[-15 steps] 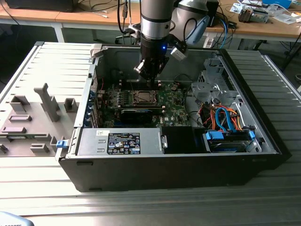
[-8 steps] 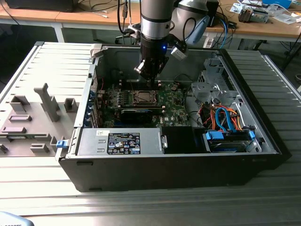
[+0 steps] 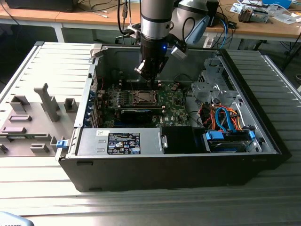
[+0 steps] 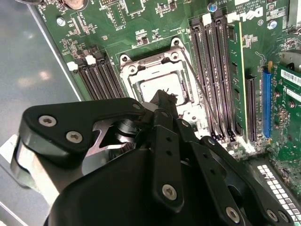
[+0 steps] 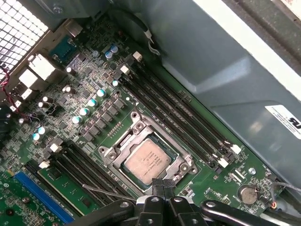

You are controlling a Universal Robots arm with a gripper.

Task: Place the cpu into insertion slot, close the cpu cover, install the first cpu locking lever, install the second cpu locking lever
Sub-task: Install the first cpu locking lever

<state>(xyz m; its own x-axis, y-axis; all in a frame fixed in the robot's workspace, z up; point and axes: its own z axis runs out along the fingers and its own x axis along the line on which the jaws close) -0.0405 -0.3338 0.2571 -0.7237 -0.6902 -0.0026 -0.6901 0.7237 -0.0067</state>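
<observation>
While I watch the exterior view, the arm reaches down into the open computer case (image 3: pixel 263 141) on the ribbed metal table (image 3: pixel 47 193), with the jaws of its gripper (image 3: pixel 149 79) just above the far edge of the insertion slot (image 3: pixel 142 97) on the green circuit board (image 3: pixel 171 106). A silver-grey box with a black label sits at the near side of the case, and blue and orange cables (image 3: pixel 225 120) lie toward the exterior view's right.

From the first wrist view, I see the cpu (image 5: pixel 147 160) lying flat in the insertion slot (image 5: pixel 123 149), with the cpu cover (image 5: pixel 181 157) down around it, its metal top showing through the window. The gripper (image 5: pixel 161 184) tips are drawn close together at the slot's edge, holding nothing. Long black memory slots (image 5: pixel 178 120) run beside the socket.

From the second wrist view, the gripper (image 4: pixel 162 96) body hides part of the cpu cover (image 4: pixel 141 75), its tip just over the cpu (image 4: pixel 157 87). A thin wire lever (image 4: pixel 200 94) runs along one side of the slot; I cannot tell whether it is latched.
</observation>
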